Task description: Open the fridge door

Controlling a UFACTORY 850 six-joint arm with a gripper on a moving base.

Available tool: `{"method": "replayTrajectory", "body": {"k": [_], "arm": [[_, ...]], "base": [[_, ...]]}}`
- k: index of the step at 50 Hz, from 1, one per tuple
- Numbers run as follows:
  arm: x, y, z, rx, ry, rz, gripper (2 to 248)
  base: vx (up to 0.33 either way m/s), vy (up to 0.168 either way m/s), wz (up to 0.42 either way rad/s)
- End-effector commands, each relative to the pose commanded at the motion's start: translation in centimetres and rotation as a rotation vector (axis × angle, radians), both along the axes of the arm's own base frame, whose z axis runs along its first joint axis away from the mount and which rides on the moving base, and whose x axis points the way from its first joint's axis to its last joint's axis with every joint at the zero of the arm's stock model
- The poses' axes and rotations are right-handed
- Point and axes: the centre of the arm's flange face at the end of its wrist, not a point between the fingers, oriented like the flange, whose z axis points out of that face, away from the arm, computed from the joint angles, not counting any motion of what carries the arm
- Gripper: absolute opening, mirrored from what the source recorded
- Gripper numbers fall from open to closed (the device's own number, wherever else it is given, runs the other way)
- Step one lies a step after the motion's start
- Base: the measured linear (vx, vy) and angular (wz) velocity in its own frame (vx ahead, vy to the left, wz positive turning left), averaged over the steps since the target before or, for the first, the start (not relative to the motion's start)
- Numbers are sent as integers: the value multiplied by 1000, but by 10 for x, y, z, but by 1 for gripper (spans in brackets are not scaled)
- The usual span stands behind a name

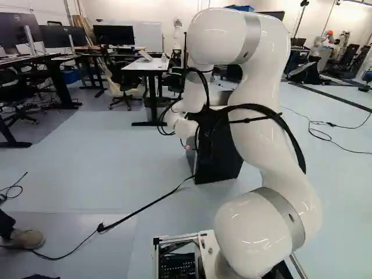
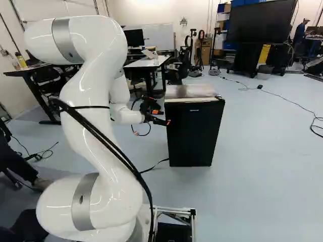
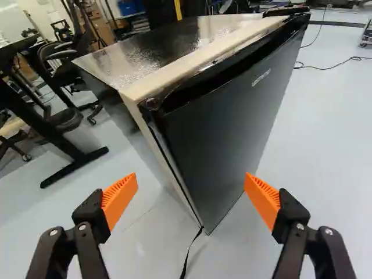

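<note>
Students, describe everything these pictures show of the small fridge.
The small fridge is boxy and upright, its black door apparently shut, with pale lettering and a dark recess along the upper edge. The glossy top reflects light; pale trim borders it. It stands on the floor, a cable reaching its lower corner. The open gripper is near it, not gripping.

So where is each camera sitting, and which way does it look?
Left base view: on the base, behind the arm and to its left, looking ahead and a little down. The arm stands right of the middle.
Right base view: also behind, but to the arm's right, looking ahead; the arm stands left of the middle.
Wrist view: on the wrist, looking between the open jaws towards the fridge.
Both base views share the arm and fridge.
</note>
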Motion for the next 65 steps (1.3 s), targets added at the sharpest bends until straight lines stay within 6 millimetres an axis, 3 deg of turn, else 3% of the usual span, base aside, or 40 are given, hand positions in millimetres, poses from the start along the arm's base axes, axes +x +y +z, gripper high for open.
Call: {"method": "replayTrajectory", "body": {"k": [21,65], "arm": [[3,2,-1,9,-22,-106,247],[25,20,-3,23,-59,-163,247]], "base": [[0,0,0],[0,0,0]]}}
